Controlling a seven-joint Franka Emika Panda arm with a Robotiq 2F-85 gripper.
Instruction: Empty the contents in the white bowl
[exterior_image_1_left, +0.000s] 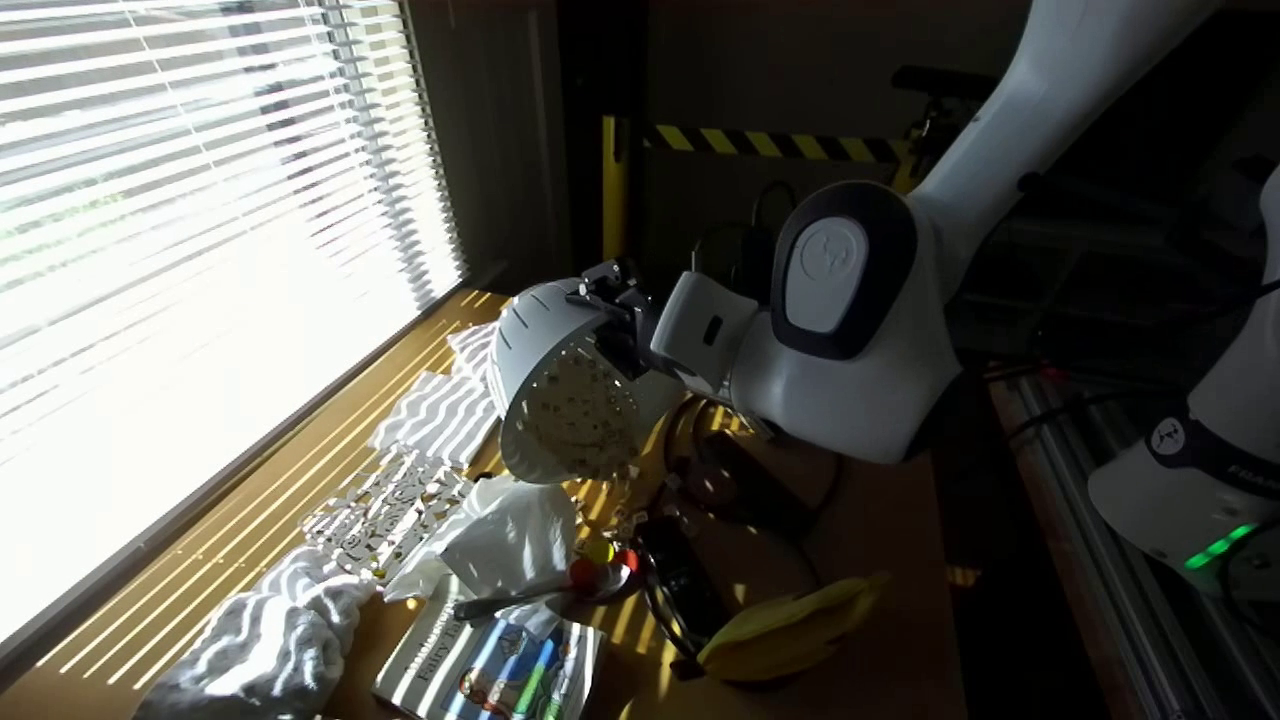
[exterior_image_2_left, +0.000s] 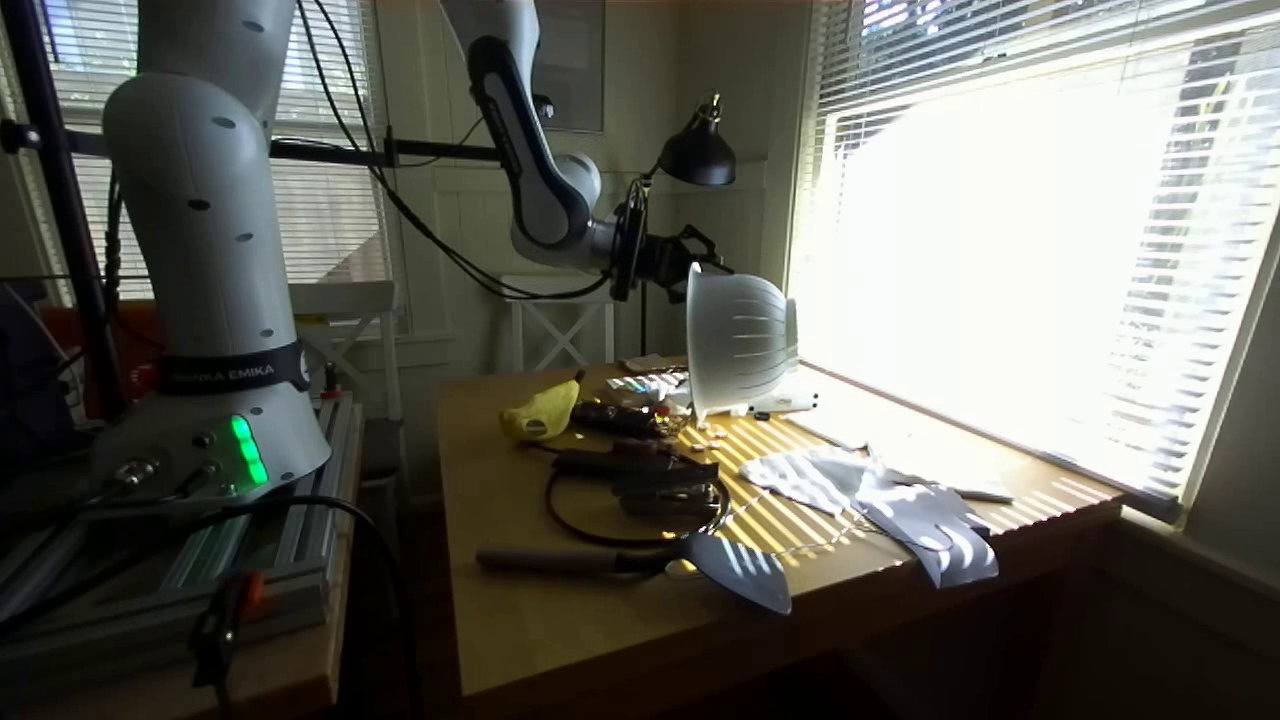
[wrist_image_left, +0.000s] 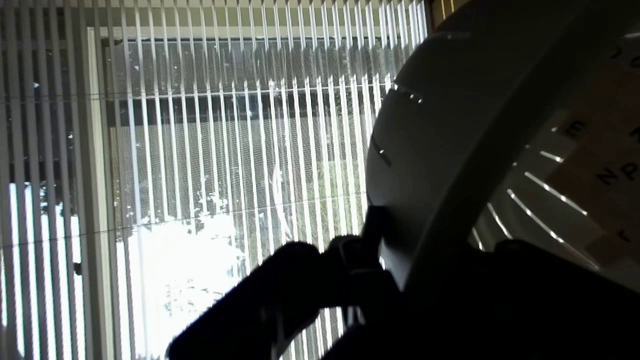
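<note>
Notably, slippage of white bowl risked.
Clamped by gripper at rim only; with any twist, letter tiles could be scattered past robot-side edge of table.

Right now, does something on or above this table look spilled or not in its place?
Yes. The white bowl is tipped sideways in the gripper, lettered tiles inside, and small pale pieces lie loose on the table below its mouth. It looks like a spill, though probably intended, since the task is emptying it.
</note>
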